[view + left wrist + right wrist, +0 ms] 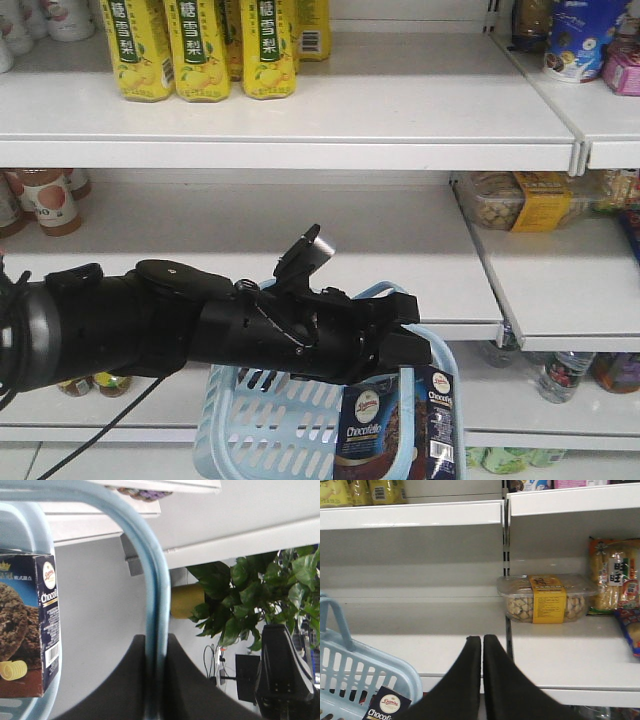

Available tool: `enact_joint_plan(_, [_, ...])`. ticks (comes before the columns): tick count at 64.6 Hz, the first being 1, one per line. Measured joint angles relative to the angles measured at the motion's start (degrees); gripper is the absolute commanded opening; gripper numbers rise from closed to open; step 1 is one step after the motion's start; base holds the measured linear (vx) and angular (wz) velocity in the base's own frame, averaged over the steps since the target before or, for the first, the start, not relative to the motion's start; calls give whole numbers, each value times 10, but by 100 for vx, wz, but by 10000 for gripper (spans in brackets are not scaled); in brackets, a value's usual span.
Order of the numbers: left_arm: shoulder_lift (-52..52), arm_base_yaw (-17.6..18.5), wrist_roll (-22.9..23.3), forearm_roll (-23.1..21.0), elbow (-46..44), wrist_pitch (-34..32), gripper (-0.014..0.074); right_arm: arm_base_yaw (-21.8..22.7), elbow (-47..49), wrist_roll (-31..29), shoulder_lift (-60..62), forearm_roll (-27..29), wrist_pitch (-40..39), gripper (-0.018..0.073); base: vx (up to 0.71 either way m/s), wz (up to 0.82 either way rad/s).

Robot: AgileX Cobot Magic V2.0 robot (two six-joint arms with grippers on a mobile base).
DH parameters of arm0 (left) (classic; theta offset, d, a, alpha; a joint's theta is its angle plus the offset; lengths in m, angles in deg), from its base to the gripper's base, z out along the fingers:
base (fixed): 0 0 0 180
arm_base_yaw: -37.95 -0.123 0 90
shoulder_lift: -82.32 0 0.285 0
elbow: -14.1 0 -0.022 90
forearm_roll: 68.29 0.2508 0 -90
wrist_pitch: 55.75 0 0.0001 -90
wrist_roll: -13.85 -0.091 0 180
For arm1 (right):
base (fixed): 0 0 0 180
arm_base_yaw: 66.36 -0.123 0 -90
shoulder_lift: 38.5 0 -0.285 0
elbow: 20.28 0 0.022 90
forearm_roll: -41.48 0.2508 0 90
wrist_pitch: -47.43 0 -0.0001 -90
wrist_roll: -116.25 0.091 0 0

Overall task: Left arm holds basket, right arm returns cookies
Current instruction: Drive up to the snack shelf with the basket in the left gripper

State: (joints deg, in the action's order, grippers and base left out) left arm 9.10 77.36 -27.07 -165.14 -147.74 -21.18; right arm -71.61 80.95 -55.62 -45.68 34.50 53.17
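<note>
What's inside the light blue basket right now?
A dark navy cookie box stands upright against one end of the basket. The left arm covers the upper interior and the frame cuts off the floor, so anything else inside cannot be seen.

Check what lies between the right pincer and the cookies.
In the right wrist view, only the rim of the basket lies between the shut right pincer and the cookies.

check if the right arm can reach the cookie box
Probably yes: the cookie box stands exposed in the basket, nothing before the shut right gripper, though the left gripper sits close overhead.
</note>
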Motion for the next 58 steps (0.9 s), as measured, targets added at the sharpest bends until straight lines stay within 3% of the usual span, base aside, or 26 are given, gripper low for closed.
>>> enact_joint_plan(58, [0, 0, 12, -2, 0, 17, -6, 0, 0, 0, 0, 0, 0, -8, 10, 5])
